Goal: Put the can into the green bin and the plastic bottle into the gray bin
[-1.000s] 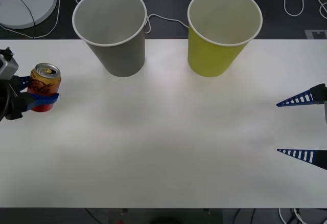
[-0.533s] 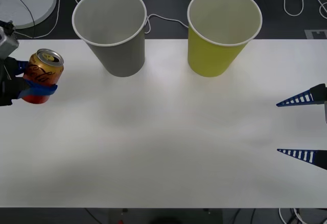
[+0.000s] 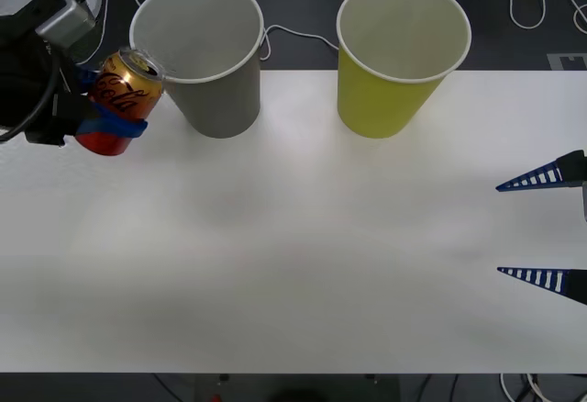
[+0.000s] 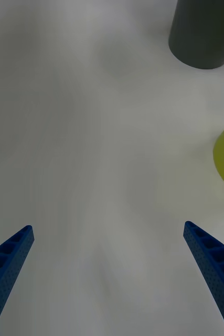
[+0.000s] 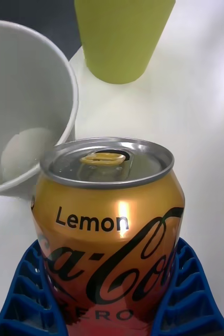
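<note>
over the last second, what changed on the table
The left gripper, shut on the can, lifted it and carried it up and inward from the left edge; the can now tilts beside the gray bin's rim. Both bins, the green bin included, stayed put. The right gripper stayed open and parked at the right edge.

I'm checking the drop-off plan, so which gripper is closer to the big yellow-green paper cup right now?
Right. The right gripper sits open at the table's right edge, beside the yellow-green paper cup. The left gripper holds the red-orange drink can beside the gray paper cup.
</note>
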Motion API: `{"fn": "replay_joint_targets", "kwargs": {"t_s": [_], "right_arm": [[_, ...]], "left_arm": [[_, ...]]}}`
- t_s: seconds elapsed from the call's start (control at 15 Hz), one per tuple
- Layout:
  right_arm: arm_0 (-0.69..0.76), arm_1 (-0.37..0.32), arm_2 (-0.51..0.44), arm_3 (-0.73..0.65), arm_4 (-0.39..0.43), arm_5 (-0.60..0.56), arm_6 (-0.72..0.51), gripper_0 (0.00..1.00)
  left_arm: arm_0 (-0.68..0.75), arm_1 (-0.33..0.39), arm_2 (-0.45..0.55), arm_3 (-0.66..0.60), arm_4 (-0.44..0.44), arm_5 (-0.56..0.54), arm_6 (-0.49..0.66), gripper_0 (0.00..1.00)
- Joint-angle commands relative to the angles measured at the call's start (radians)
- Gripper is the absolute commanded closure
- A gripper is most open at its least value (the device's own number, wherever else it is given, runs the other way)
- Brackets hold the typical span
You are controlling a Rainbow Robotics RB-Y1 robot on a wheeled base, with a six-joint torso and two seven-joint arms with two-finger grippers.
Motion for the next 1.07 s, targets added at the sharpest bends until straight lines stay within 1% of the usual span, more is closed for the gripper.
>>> {"fn": "replay_joint_targets", "kwargs": {"t_s": [0.07, 0.2, 0.4, 0.53, 0.6, 0.67, 1.07], "right_arm": [[0.0, 0.0, 0.0, 0.0, 0.0, 0.0, 0.0, 0.0], [0.0, 0.0, 0.0, 0.0, 0.0, 0.0, 0.0, 0.0], [0.0, 0.0, 0.0, 0.0, 0.0, 0.0, 0.0, 0.0], [0.0, 0.0, 0.0, 0.0, 0.0, 0.0, 0.0, 0.0], [0.0, 0.0, 0.0, 0.0, 0.0, 0.0, 0.0, 0.0], [0.0, 0.0, 0.0, 0.0, 0.0, 0.0, 0.0, 0.0], [0.0, 0.0, 0.0, 0.0, 0.0, 0.0, 0.0, 0.0]], "left_arm": [[-0.155, 0.014, -0.111, 0.011, 0.002, -0.033, 0.077, 1.0], [-0.259, 0.014, -0.192, 0.032, 0.002, -0.036, 0.121, 1.0], [-0.482, 0.014, -0.387, 0.106, 0.002, -0.036, 0.136, 1.0], [-0.604, -0.01, -0.488, 0.156, 0.002, -0.034, 0.144, 1.0], [-0.672, -0.033, -0.539, 0.192, 0.002, -0.036, 0.158, 1.0], [-0.715, -0.055, -0.565, 0.218, 0.002, -0.034, 0.181, 1.0], [-0.96, -0.219, -0.716, 0.417, -0.001, -0.034, 0.187, 1.0]]}}
